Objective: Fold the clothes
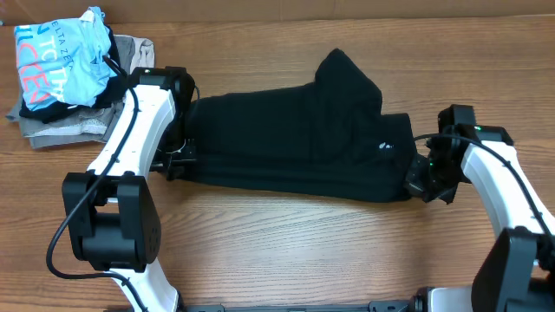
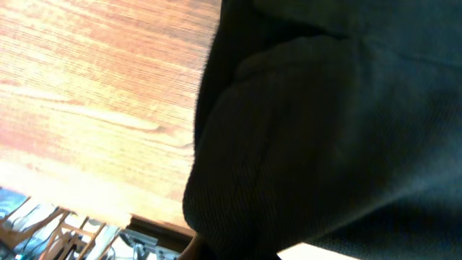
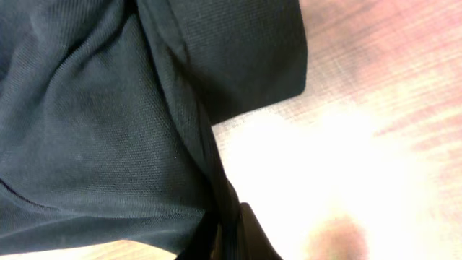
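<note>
Black garment [image 2: 325,130] bunched over wooden table [image 2: 94,94].

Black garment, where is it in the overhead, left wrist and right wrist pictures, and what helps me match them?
Overhead: the black garment lies across the middle, left to right.
Left wrist: it fills the right side.
Right wrist: it covers the left side and top.
Shared landmark: the wooden table top, bare beside the cloth in all three.
</note>
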